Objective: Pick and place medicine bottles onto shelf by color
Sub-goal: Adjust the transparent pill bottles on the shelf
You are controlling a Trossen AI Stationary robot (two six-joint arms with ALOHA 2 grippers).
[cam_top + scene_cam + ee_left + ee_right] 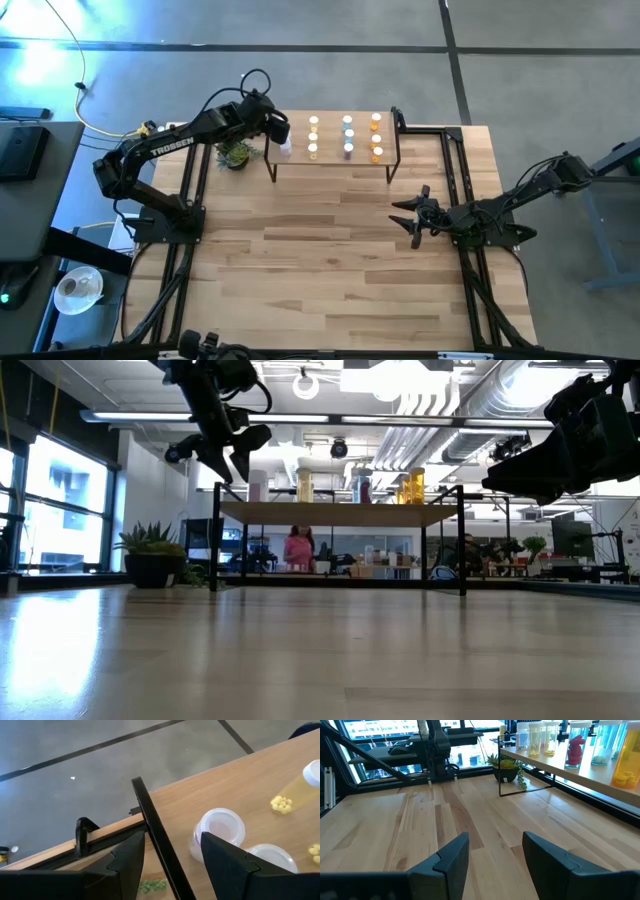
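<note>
The shelf stands at the table's far middle, with several medicine bottles in rows on its wood top. My left gripper hovers open over the shelf's left end. In the left wrist view its fingers straddle the shelf's black edge bar without touching it. Just beyond them a clear bottle stands on its base on the shelf top, with another white cap and a yellow bottle nearby. My right gripper waits open and empty above the table's right half.
A small potted plant sits on the table by the shelf's left legs, under my left arm. Black rails run along the table's left and right sides. A person in pink is in the room behind the table.
</note>
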